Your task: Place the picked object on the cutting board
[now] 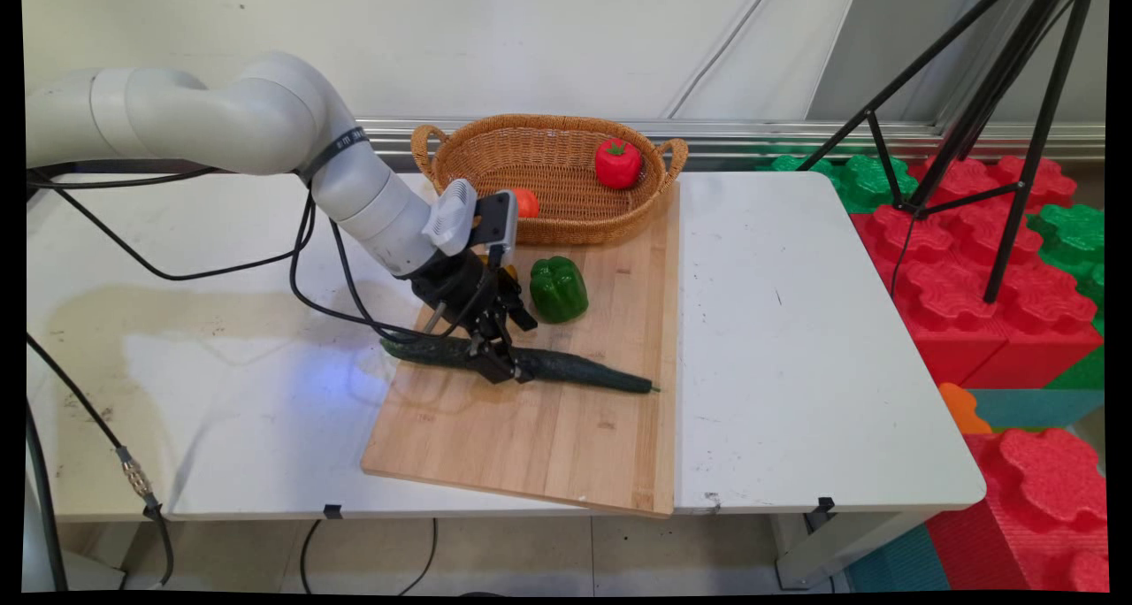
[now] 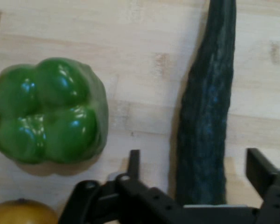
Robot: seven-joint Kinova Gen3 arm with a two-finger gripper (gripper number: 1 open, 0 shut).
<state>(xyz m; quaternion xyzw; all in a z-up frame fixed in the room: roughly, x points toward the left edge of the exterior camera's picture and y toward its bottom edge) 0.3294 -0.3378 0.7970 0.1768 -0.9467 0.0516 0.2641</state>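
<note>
Hand view shows you gripper (image 2: 193,172) low over board (image 2: 144,56), fingers (image 2: 134,161) spread wide, straddling cucumber (image 2: 207,116), not closed on it. Cucumber lies flat on board, not lifted. Green pepper (image 2: 49,109) just beside; red pepper (image 1: 617,163) in basket (image 1: 495,149).
</note>
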